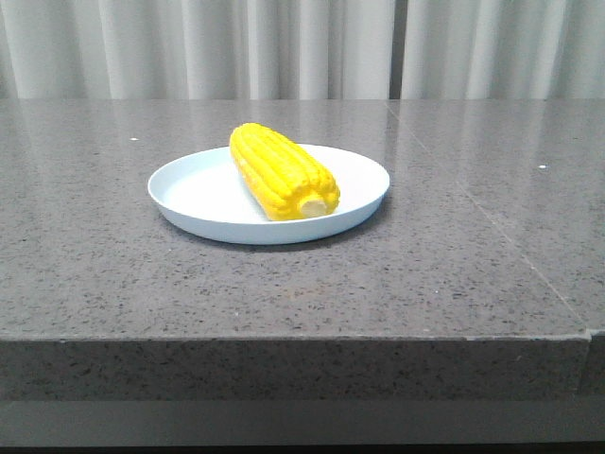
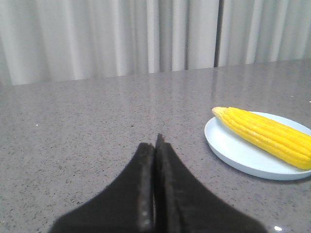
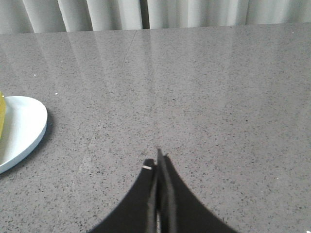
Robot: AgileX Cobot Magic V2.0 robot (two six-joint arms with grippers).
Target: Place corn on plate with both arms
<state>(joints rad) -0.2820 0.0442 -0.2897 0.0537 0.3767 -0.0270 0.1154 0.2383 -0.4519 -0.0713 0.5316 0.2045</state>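
From the front, one bright yellow corn cob with neat kernel rows (image 1: 282, 172) lies on one round, shallow, pale blue-white plastic plate (image 1: 198, 203), its pale stub end towards the camera and its tapered end angled away to the left. The plate sits on a grey speckled stone table (image 1: 113, 284), with pale pleated curtains (image 1: 189, 47) behind. Neither arm nor gripper appears in this view.

The left wrist view adds what the front lacks: the black left gripper (image 2: 155, 145), its two fingers pressed flat together with nothing between them, hanging over bare table well apart from the plate (image 2: 233, 153). The corn (image 2: 267, 133) shows nearly full length here, resting inside the rim.

The right wrist view shows the black right gripper (image 3: 159, 162), likewise closed on nothing, above bare table. Only an edge of the plate (image 3: 29, 131) enters the picture, with a sliver of the corn (image 3: 1, 116) at the border.
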